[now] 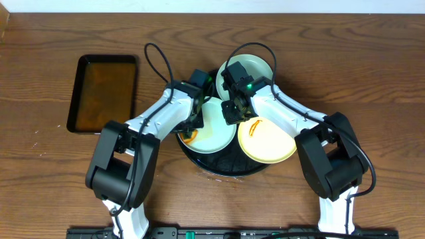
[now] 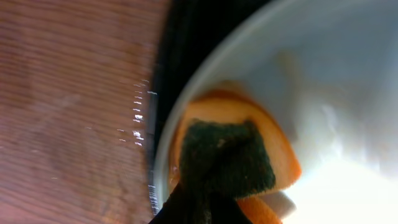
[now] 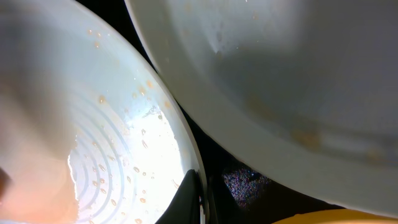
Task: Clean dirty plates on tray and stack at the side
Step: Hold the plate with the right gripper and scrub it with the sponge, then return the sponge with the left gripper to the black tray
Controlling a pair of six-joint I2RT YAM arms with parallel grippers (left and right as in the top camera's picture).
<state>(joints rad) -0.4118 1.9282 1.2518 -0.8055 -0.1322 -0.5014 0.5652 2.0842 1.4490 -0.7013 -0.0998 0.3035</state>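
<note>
The round black tray point(image 1: 219, 166) holds three plates: a mint-green plate point(image 1: 255, 66) at the back, a mint-green plate point(image 1: 216, 129) in the middle and a pale yellow plate point(image 1: 269, 143) at the right. My left gripper point(image 1: 192, 128) is shut on an orange sponge with a dark green pad point(image 2: 227, 155) and presses it on the middle plate point(image 2: 323, 74) near its left rim. My right gripper point(image 1: 232, 113) is shut on that plate's far right rim; its fingers point(image 3: 200, 199) pinch the wet, droplet-speckled plate point(image 3: 112, 124). The back plate point(image 3: 280, 62) and the yellow plate's edge point(image 3: 317, 218) lie beside it.
A smaller rectangular black tray with brownish liquid point(image 1: 103, 93) sits on the wooden table point(image 1: 53, 166) at the left. The round tray's black rim point(image 2: 168, 74) runs between plate and table in the left wrist view. Both arms cross over the round tray.
</note>
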